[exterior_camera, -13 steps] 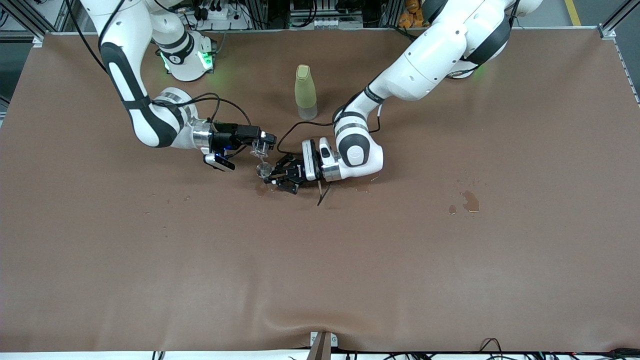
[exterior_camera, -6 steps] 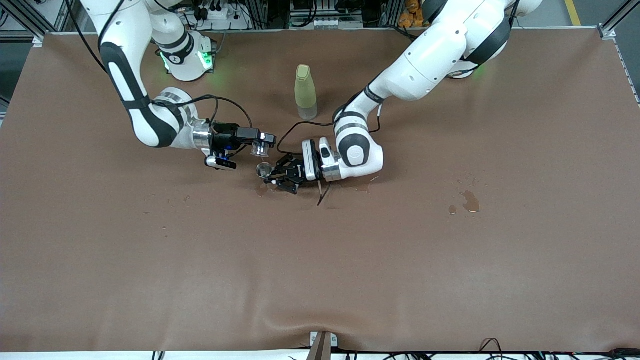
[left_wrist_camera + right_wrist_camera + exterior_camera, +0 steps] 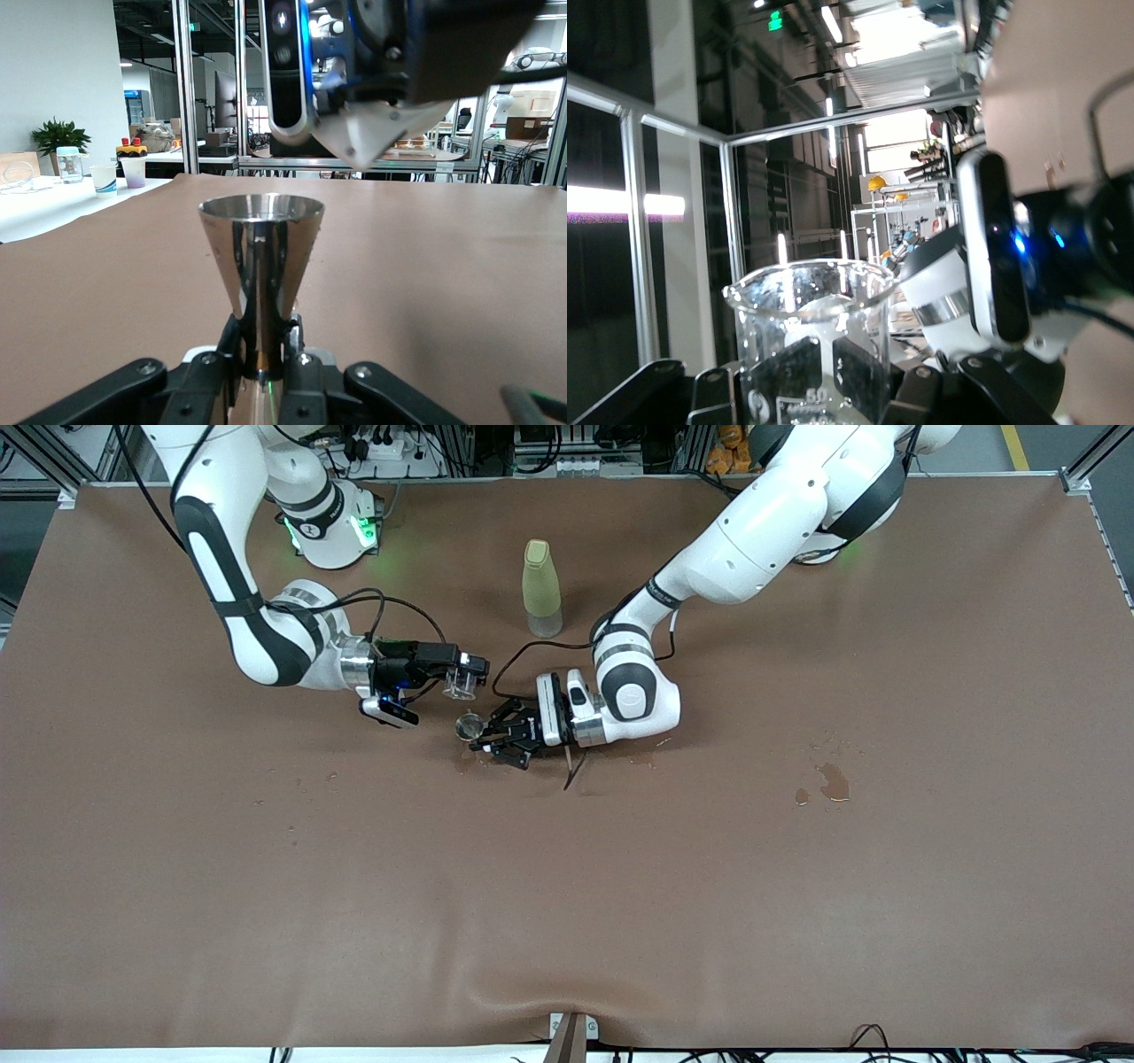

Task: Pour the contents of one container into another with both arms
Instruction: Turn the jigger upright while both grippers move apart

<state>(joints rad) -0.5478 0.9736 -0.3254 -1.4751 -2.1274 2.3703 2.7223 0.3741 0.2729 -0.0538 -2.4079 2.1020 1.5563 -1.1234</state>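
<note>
The right gripper (image 3: 468,675) clamps the clear glass cup (image 3: 459,682) just above the stemmed cup (image 3: 467,728), gripped by its stem in the left gripper (image 3: 484,735) low over the table (image 3: 620,886); a misaligned tilt could spill onto the cloth.

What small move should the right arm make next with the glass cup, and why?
Probably turn it back upright and draw it away from the metal cup. The right end effector holds the glass cup on its side, beside rather than over the metal cup, which the left end effector grips by its stem.
</note>
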